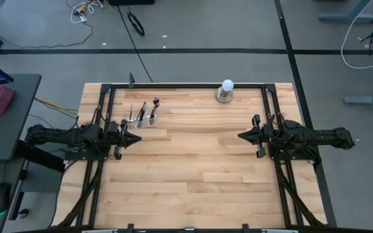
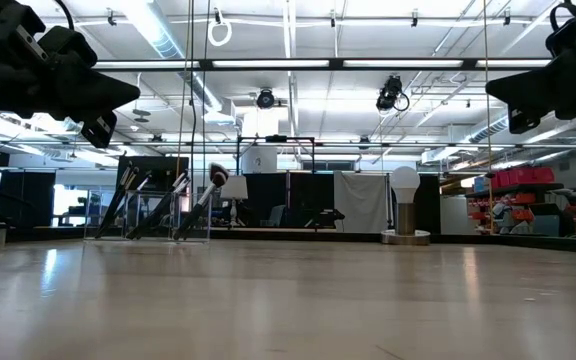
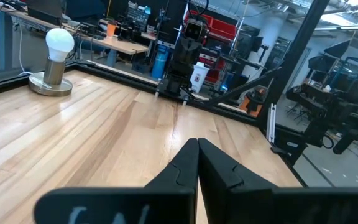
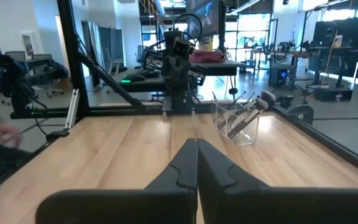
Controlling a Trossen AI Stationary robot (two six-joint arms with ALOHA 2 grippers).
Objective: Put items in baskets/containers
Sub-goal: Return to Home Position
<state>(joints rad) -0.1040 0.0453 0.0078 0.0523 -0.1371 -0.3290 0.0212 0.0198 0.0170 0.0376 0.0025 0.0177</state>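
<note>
Wood table [image 1: 193, 168], clear holder [image 1: 145, 120], grey floor [image 1: 238, 29]

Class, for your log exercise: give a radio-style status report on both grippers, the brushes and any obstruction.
Left gripper shut, empty, raised near clear organizer. Right gripper shut, empty, raised opposite. Brushes standing in organizer. Bulb lamp at far edge, clear of both.

Matte black, blocky jointed arms [image 1: 63, 137] end in the pointed black left gripper [image 1: 136, 139] and right gripper [image 1: 240, 136].
</note>
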